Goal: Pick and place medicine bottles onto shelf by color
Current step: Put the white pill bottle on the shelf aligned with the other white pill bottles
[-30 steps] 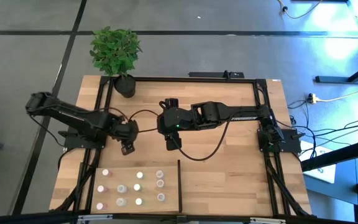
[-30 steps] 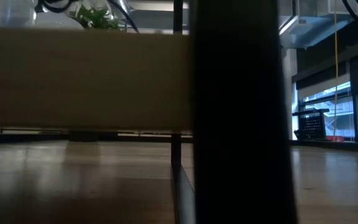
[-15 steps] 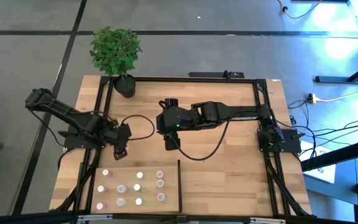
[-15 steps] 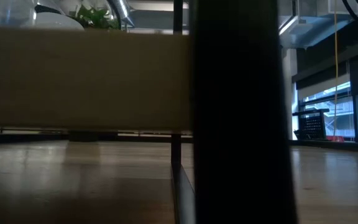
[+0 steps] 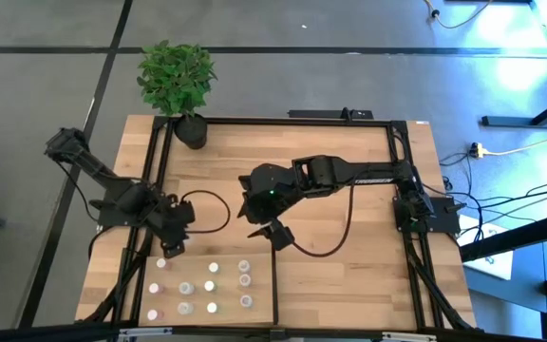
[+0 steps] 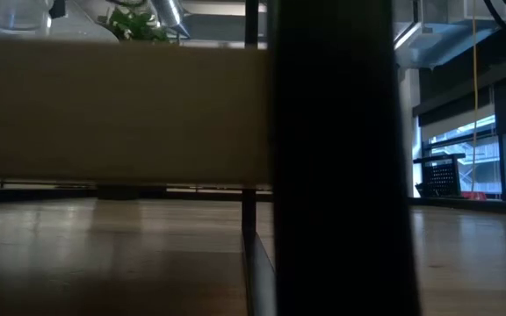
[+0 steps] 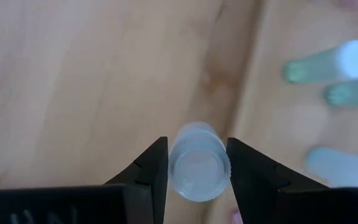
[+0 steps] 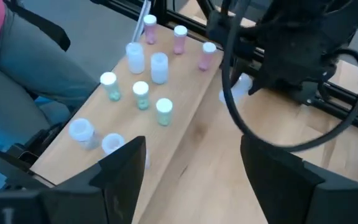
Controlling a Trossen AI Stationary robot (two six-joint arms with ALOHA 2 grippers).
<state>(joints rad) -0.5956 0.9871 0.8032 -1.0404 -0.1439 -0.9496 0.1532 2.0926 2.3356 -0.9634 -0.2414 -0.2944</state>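
Medicine bottles, high view: ten or so tiny white-topped dots (image 5: 213, 269) sit in loose rows on the shelf (image 5: 262, 285), a pale-board panel with thin black rails at the table's near left corner.
Left gripper, high view: the left gripper (image 5: 171, 249) hangs right over the shelf's far edge, beside a pinkish-capped bottle (image 5: 161, 264). Can't see from up here what it's got.
Right gripper, high view: the right gripper (image 5: 275, 234) is near the middle of the wooden tabletop (image 5: 349, 275), just past the shelf's divider bar (image 5: 273, 281).
Other stuff, high view: leafy plant in a black plant pot (image 5: 191, 131) at the far left corner, and black cables looping off both arms.
Low view: pretty much useless. A wide pale board (image 6: 117, 110) and a thick dark post (image 6: 336, 158) block nearly everything, so no bottles or grippers, only tabletop and windows behind.
Left wrist view: this is the one that settles it. The two dark fingers (image 7: 149, 168) are clamped on a clear round ribbed bottle (image 7: 197, 162), seen end-on above the wood. Blurry greenish bottles lie off to one side.
Right wrist view: its own fingers (image 8: 124, 163) stand wide apart with nothing between them. Beyond them are the shelf bottles, with white, pink and greenish-bodied ones, plus the left arm's dark bulk and someone's jeans-clad leg (image 8: 23, 68) next to the table.
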